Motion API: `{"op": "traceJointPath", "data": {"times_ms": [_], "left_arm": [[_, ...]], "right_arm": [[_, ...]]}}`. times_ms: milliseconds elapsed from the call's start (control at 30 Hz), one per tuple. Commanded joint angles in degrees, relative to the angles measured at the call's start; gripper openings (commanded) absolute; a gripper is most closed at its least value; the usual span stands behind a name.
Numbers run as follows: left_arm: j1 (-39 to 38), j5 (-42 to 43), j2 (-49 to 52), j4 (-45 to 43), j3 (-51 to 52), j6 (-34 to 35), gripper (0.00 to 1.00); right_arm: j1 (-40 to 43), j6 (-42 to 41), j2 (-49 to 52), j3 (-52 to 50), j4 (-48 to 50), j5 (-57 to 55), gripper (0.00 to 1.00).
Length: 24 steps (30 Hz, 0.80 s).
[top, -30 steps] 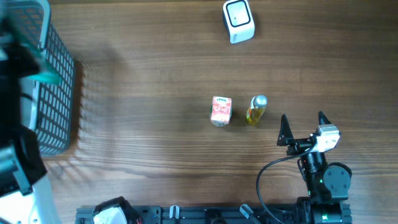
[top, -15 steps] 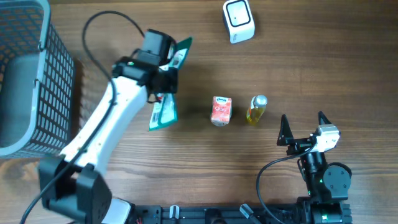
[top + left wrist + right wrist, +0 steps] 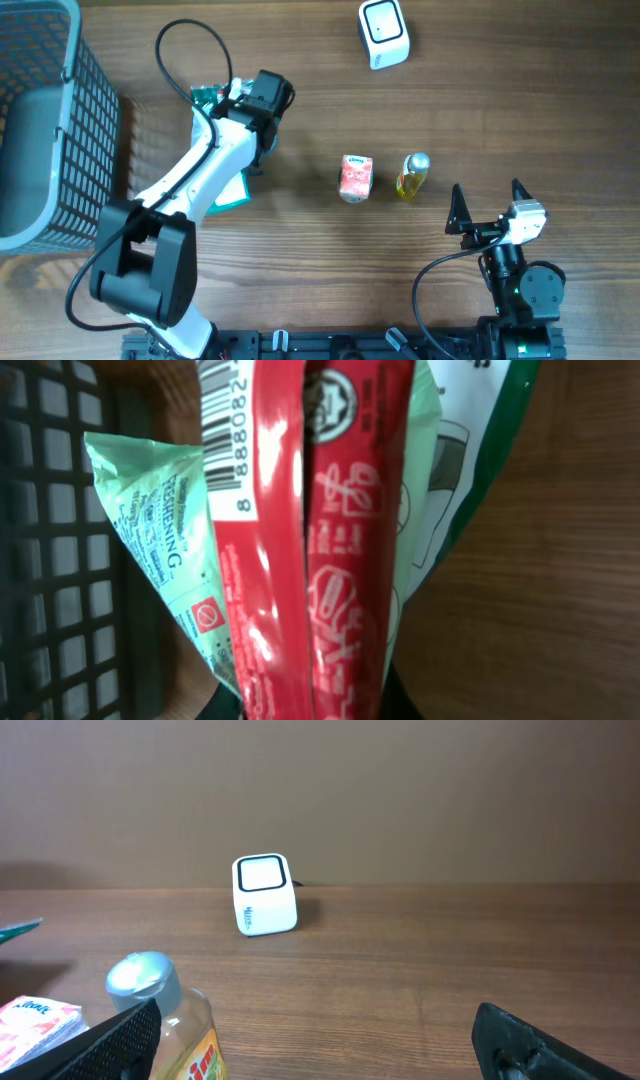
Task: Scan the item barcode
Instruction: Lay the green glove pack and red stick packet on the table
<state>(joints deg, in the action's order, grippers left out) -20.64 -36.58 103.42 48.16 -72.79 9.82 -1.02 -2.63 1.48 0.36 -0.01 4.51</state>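
Note:
My left gripper is shut on a green and white wipes packet and holds it over the table left of centre. In the left wrist view the packet fills the frame with a red seam and a barcode at the top left; my dark fingertips show at the bottom edge. The white scanner stands at the far edge, apart from the packet, and also appears as the scanner in the right wrist view. My right gripper stands open and empty at the front right.
A pink carton and a small yellow bottle lie mid-table, just left of the right gripper. A grey wire basket occupies the far left. The bottle sits close to my right gripper's left finger.
The left arm swung out from over the basket with the packet, then drew it back left and turned it. The right arm has not moved.

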Motion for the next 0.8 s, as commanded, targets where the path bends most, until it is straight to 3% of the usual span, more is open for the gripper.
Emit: {"op": "traceJointPath", "data": {"times_ms": [0, 133, 167, 333, 500, 633, 667, 767], "left_arm": [[3.1, 8.0, -0.2, -5.3, 4.9, -2.2, 0.04], [5.4, 11.3, -0.2, -9.2, 8.4, -3.7, 0.06], [5.7, 12.3, -0.2, -9.2, 8.4, -3.7, 0.11], [5.8, 16.3, -0.2, -9.2, 8.4, -3.6, 0.62], [6.7, 17.2, -3.9, -8.7, 6.8, -3.6, 0.88], [8.9, 34.6, -14.1, -8.3, 3.1, -3.4, 0.92], [8.9, 41.4, -17.5, -8.5, 3.0, -3.4, 1.0], [8.5, 54.0, -22.4, -8.0, 3.0, -3.4, 1.0]], "right_arm": [[0.1, 0.8, 0.2, -0.1, 0.2, 0.5, 1.0], [0.1, 0.8, 0.2, -0.1, 0.2, 0.5, 1.0], [0.1, 0.7, 0.2, -0.1, 0.2, 0.5, 1.0], [0.1, 0.8, 0.2, -0.1, 0.2, 0.5, 1.0], [0.1, 0.8, 0.2, -0.1, 0.2, 0.5, 0.99], [0.1, 0.8, 0.2, -0.1, 0.2, 0.5, 1.0], [0.1, 0.7, 0.2, -0.1, 0.2, 0.5, 1.0], [0.1, 0.8, 0.2, -0.1, 0.2, 0.5, 1.0]]}}
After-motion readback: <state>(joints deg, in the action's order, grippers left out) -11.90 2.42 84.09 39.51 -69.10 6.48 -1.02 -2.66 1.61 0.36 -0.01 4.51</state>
